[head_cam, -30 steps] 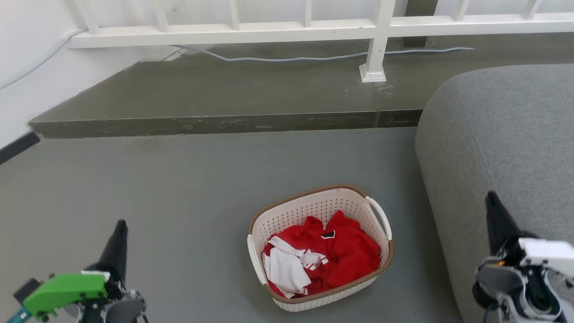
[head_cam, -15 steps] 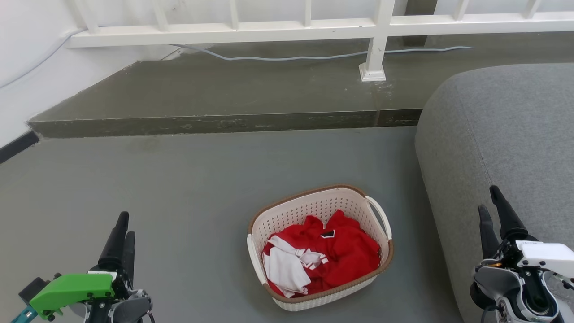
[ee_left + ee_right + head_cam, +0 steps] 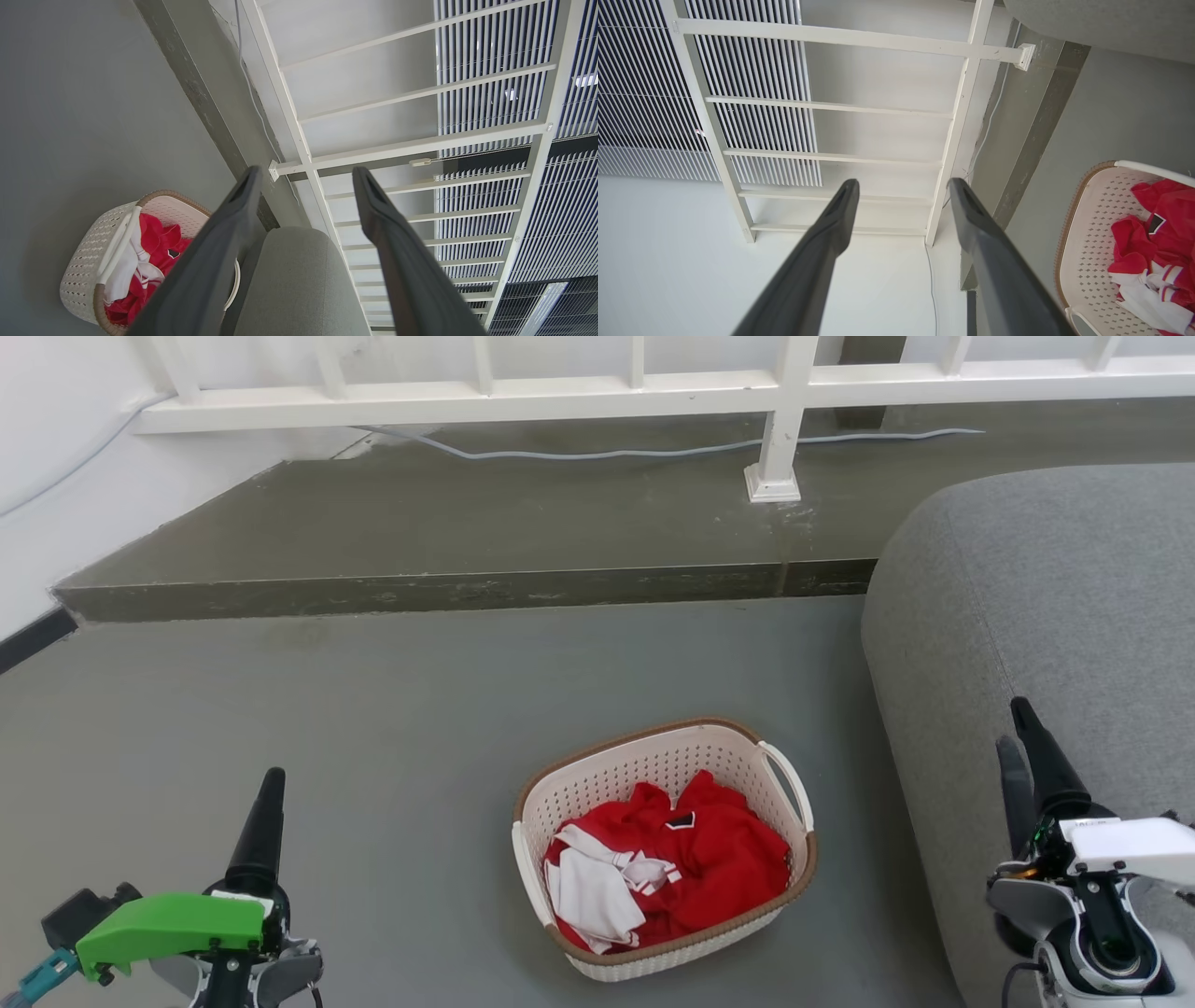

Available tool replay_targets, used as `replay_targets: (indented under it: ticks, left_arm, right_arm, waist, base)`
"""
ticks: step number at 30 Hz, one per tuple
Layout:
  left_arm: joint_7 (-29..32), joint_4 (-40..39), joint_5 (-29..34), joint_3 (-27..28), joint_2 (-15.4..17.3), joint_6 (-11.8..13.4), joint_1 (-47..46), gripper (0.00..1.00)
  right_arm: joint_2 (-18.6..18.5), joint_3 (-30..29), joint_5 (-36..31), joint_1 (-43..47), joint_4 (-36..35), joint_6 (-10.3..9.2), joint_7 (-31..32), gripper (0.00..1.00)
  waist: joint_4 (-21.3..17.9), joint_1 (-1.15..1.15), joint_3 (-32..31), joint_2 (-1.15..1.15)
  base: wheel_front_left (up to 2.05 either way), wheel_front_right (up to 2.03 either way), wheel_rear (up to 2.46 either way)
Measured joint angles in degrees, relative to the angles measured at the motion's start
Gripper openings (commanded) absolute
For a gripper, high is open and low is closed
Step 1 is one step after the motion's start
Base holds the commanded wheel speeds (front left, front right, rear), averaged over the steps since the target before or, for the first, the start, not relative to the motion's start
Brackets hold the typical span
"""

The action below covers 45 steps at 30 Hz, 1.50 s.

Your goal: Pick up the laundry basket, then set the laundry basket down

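Though held out low over the grey floor (image 3: 373, 728), grips nothing with the left pincer (image 3: 306, 171): fingers spread apart in the left wrist view, only air between them. Likewise with the right pincer (image 3: 1010, 723), at lower right of the head view in front of the grey sofa (image 3: 1055, 597): fingers parted, empty, tips pointing up. Next, between the two and a little farther out, finds the laundry basket (image 3: 607, 784) upright on the floor, near the sofa's rounded end yet apart from it, well clear of both pincers and touched by neither. Holds inside a heaped red garment (image 3: 738, 859) and a white cloth (image 3: 593, 896) toward its left end. Beyond, meets a raised concrete step (image 3: 467, 523) running across the floor, carrying a pale cable (image 3: 597, 455) along its back and the foot of a white railing (image 3: 560, 397), with a white wall (image 3: 56, 476) at far left.
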Motion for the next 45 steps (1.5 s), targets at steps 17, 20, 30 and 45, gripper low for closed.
replay_targets:
  ticks: [17, 20, 30, 45]
  left_arm:
    - [-3.1, -2.0, 18.3, -2.7, 0.5, 0.8, -0.1, 1.00]
    - [-4.0, -2.2, 21.3, -3.1, 0.5, 1.5, -0.1, 1.00]
    - [-5.8, -3.8, 30.0, -4.5, 0.3, 2.9, -0.1, 1.00]
    - [-8.6, -5.8, 41.1, -6.4, 0.0, 3.6, -0.1, 1.00]
  right_arm:
    - [-6.2, 7.8, -18.3, -0.4, -1.6, 0.03, -5.3, 1.00]
    - [-6.6, 8.1, -21.4, -0.4, -1.0, 0.00, -5.8, 1.00]
    - [-7.0, 9.7, -29.9, -0.8, -1.1, -1.09, -7.6, 1.00]
    - [-6.9, 11.8, -40.9, -0.8, -1.7, -1.12, -10.5, 1.00]
  waist:
    - [0.0, 0.00, 0.4, 0.00]
    - [0.0, 0.00, 0.4, 0.00]
    - [-0.2, 0.00, 0.6, 0.00]
    - [-0.4, 0.00, 0.3, 0.00]
  base:
    - [0.00, 0.00, 0.00]
    - [0.00, 0.00, 0.00]
    - [0.00, 0.00, 0.00]
    - [0.00, 0.00, 0.00]
